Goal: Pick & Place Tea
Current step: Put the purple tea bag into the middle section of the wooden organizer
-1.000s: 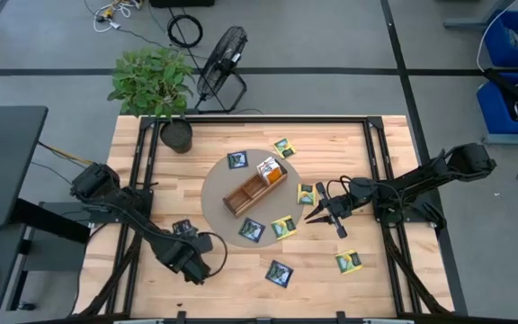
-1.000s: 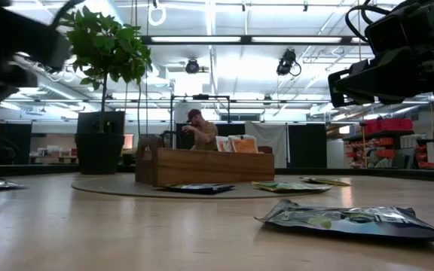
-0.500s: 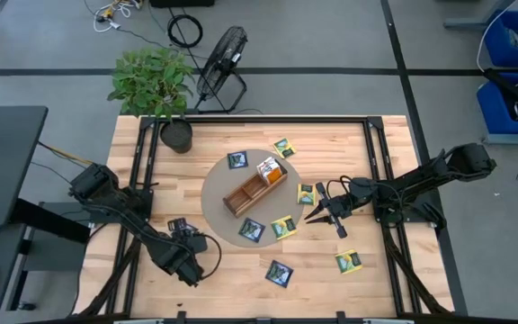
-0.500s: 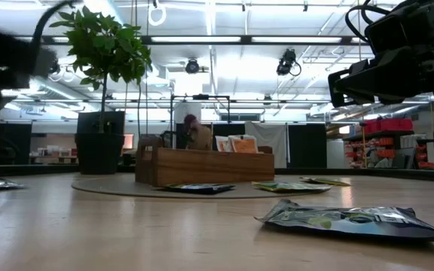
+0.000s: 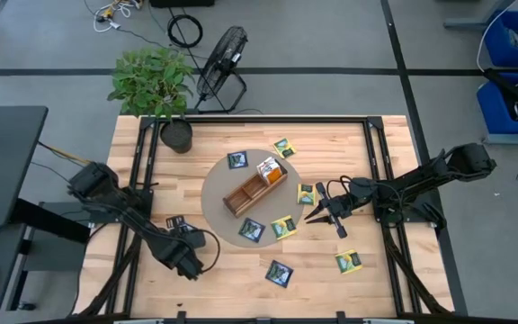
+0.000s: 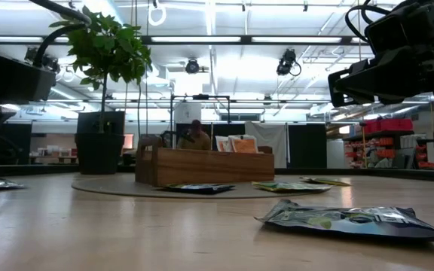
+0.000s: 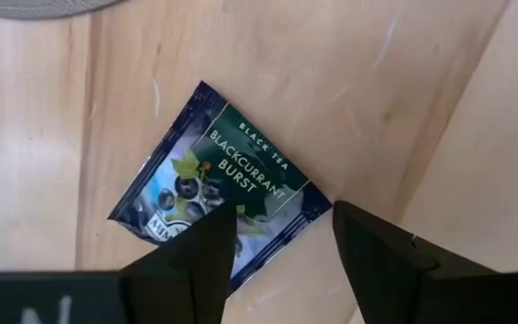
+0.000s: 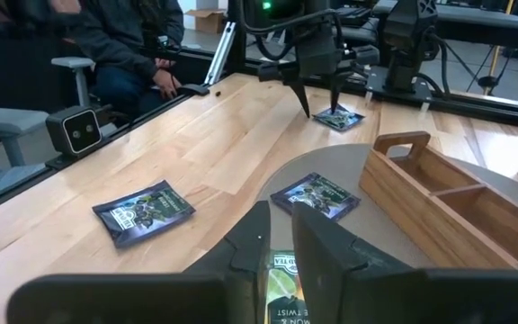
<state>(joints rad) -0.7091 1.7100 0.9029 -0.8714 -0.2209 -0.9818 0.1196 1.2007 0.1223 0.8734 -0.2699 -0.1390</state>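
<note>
Tea packet [image 7: 218, 187] — dark navy, blackcurrant — lies flat on the bench [image 5: 133, 279] left of the wooden tray [image 5: 253, 190], under the left pincer [image 7: 281, 243], whose fingers stand apart and empty. Flat foil could slide instead of lifting. The right pincer [image 5: 315, 214] hovers nearly closed — empty.

Eight loose tea packets [image 5: 252, 230] lie flat; four navy, four yellow-green; two orange-and-white ones [image 5: 268, 168] stand in one wooden tray [image 5: 241, 195]; one potted plant [image 5: 154, 83]; two arms.
</note>
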